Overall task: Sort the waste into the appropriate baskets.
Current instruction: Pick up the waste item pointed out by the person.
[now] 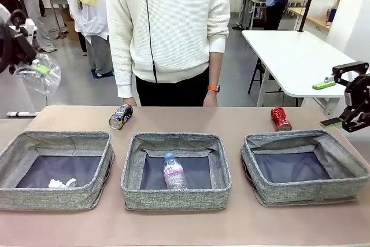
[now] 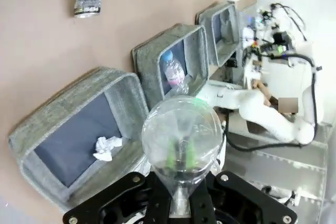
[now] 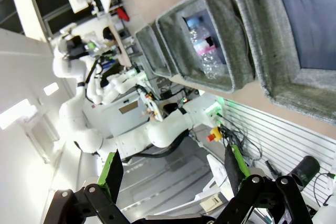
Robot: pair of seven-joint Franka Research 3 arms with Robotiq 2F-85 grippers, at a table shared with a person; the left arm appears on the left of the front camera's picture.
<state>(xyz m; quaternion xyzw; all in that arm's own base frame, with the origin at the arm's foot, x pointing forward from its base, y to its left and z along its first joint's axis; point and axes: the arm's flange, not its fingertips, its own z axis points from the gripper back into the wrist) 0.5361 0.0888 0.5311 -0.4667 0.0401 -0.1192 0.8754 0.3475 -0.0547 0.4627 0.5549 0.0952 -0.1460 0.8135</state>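
Two pieces look sorted — paper ball (image 1: 62, 183) in the left basket (image 1: 52, 199), bottle (image 1: 173, 172) in the middle basket (image 1: 173, 199) — while the left gripper (image 1: 36, 69) clamps the clear cup (image 1: 41, 80) aloft at far left, the right gripper (image 1: 327, 103) gapes empty, and the red can (image 1: 280, 118) and black-silver can (image 1: 120, 116) wait on the table (image 1: 231, 224).

Lab: robot arm (image 3: 168, 127), white worktable (image 1: 295, 56)

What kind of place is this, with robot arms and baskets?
Probably a robotics lab. A white robot arm rises beside cables, a white work table stands beyond the person, and the left end effector grips a clear plastic cup.
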